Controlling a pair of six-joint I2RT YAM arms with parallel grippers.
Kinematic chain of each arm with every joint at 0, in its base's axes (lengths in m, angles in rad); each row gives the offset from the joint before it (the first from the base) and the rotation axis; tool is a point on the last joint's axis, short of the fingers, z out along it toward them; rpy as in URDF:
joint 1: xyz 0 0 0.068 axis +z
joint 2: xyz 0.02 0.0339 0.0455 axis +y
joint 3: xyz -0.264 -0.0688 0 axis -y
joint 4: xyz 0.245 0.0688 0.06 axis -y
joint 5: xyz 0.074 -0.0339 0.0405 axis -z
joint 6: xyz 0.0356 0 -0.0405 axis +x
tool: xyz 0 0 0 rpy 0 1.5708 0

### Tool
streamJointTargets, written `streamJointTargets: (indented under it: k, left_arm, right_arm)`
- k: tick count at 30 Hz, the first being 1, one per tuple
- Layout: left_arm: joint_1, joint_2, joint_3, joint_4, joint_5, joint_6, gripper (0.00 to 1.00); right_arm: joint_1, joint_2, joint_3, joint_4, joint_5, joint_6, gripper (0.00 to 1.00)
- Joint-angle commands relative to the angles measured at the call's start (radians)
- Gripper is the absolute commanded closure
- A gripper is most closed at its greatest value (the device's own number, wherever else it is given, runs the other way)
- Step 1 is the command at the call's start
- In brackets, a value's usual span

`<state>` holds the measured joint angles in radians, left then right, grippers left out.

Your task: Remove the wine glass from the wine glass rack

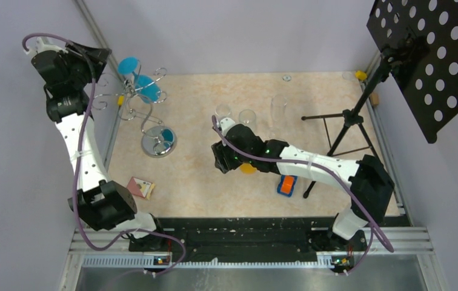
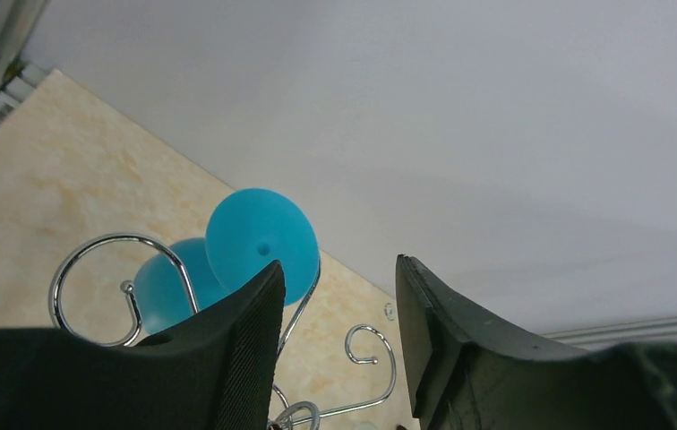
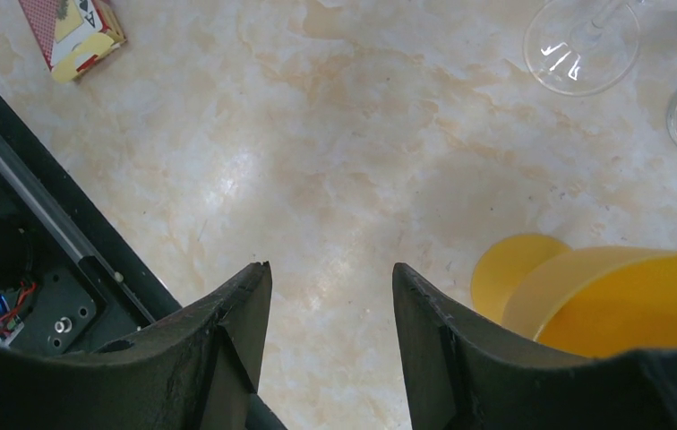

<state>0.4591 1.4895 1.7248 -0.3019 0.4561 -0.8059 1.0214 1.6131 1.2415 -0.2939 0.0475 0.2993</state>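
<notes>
Blue wine glass point(image 1: 148, 89) is hanging on rack point(image 1: 159, 144), just right of yr left claw point(image 2: 339, 273), which is gaping empty.

From the left wrist, the wine glass point(image 2: 261, 240) shows its blue foot, but its bowl sits half behind a finger of the left gripper point(image 2: 338, 269). The lower part of the wine glass rack point(image 2: 115, 236) disappears behind that same finger. From above, the right arm point(image 1: 311, 163) covers most of a yellow cup point(image 1: 248, 168) and the far end of an orange object point(image 1: 286, 185). The perforated black panel point(image 1: 432, 54) runs off the top and right edges. The clear glasses point(image 1: 248, 116) at the back are too faint to count, and I can't identify a tiny thing point(image 1: 286, 77) by the far edge.
</notes>
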Motion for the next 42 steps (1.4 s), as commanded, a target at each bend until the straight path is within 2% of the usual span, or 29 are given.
streamJointTargets:
  k: [1,19,27,37,39,42]
  left_arm:
    - [-0.019,0.0,-0.049,-0.01,-0.048,-0.182,0.47]
    - [-0.06,-0.041,-0.201,0.008,-0.193,-0.383,0.48]
    - [-0.074,-0.012,-0.203,0.049,-0.21,-0.43,0.53]
    - [-0.11,0.032,-0.185,0.08,-0.243,-0.466,0.54]
    - [-0.113,0.041,-0.185,0.092,-0.232,-0.476,0.58]
    - [-0.116,0.037,-0.197,0.118,-0.229,-0.487,0.73]
  right_arm:
    - [0.016,-0.077,-0.026,0.066,0.005,0.009,0.46]
    - [0.016,-0.13,-0.086,0.097,0.038,0.009,0.46]
    - [0.017,-0.132,-0.092,0.096,0.044,0.013,0.46]
    - [0.016,-0.141,-0.097,0.092,0.056,0.016,0.46]
    - [0.016,-0.14,-0.097,0.092,0.058,0.017,0.46]
    - [0.016,-0.141,-0.098,0.088,0.058,0.017,0.46]
